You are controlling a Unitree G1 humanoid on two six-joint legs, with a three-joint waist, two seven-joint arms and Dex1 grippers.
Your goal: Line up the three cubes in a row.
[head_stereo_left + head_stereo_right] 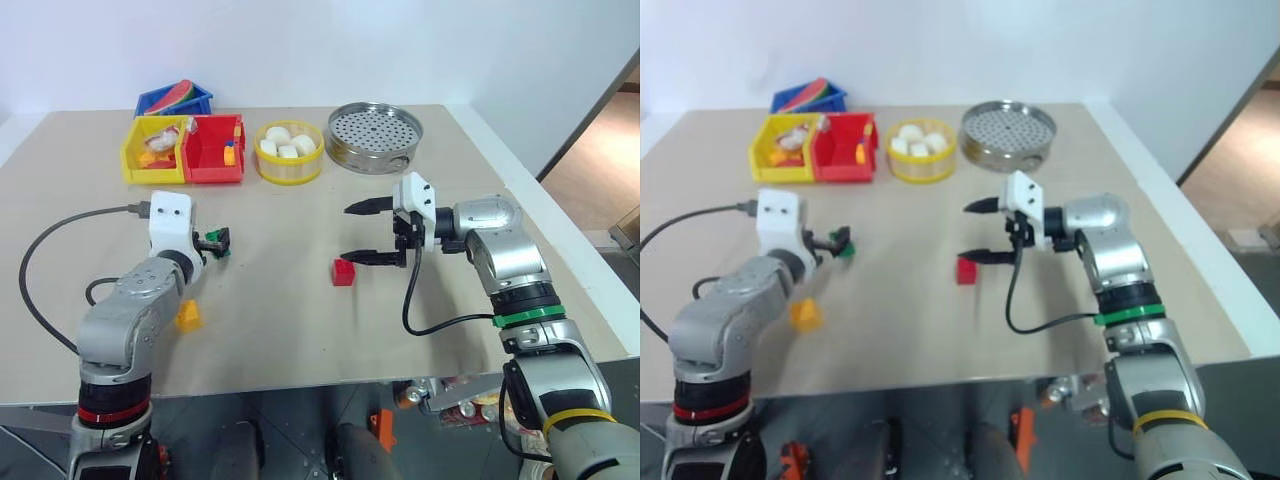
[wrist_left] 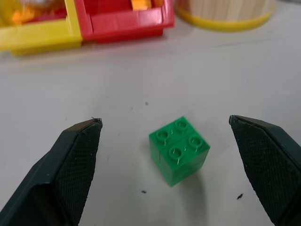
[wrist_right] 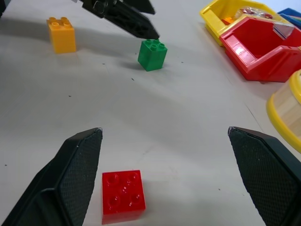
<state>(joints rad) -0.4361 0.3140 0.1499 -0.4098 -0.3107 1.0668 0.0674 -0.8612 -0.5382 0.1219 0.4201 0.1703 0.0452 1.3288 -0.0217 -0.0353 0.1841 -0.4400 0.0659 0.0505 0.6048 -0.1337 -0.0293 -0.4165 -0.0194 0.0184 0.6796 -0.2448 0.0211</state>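
Observation:
The green cube (image 2: 179, 149) stands on the table just ahead of my left gripper (image 2: 164, 121), which is open with a finger on either side of it and touches nothing. The yellow-orange cube (image 1: 188, 316) sits beside my left forearm, nearer the front edge. Mid-table lies the red cube (image 1: 344, 272). My right gripper (image 1: 345, 232) hovers above it, pointing left, open and empty, and its lower fingertip is close over the cube. The right wrist view also takes in the red cube (image 3: 122, 196), the green cube (image 3: 152, 54) and the yellow-orange cube (image 3: 61, 34).
Along the back stand a yellow bin (image 1: 150, 172), a red bin (image 1: 215, 172), a blue bin (image 1: 195, 103), a yellow-rimmed tub (image 1: 290, 172) of white lumps and a metal steamer tray (image 1: 375, 157). A black cable (image 1: 40, 250) loops at the left.

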